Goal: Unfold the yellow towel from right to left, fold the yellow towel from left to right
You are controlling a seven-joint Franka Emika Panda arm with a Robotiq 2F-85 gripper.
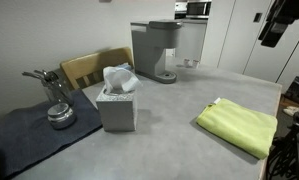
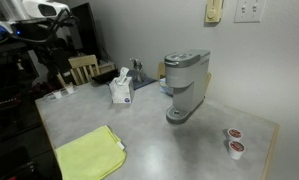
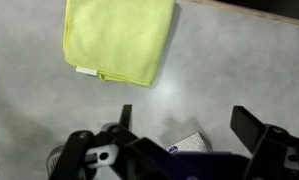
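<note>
The yellow towel [image 3: 119,38] lies folded flat on the grey table and shows in both exterior views [image 1: 239,125] [image 2: 89,155], near the table's edge. In the wrist view it sits at the top left with a small white tag on its lower left corner. My gripper [image 3: 189,125] is open and empty, high above the table and well clear of the towel. Its two dark fingers frame the bottom of the wrist view. The arm shows as a dark shape at the top of both exterior views [image 1: 277,25] [image 2: 34,20].
A grey tissue box [image 1: 117,108] [image 2: 120,92] with a white tissue stands mid-table. A grey coffee maker [image 1: 154,50] [image 2: 186,85] stands behind it. A metal pot [image 1: 59,115] sits on a dark grey mat [image 1: 24,135]. There is a wooden chair [image 1: 89,68] and two coffee pods [image 2: 234,140].
</note>
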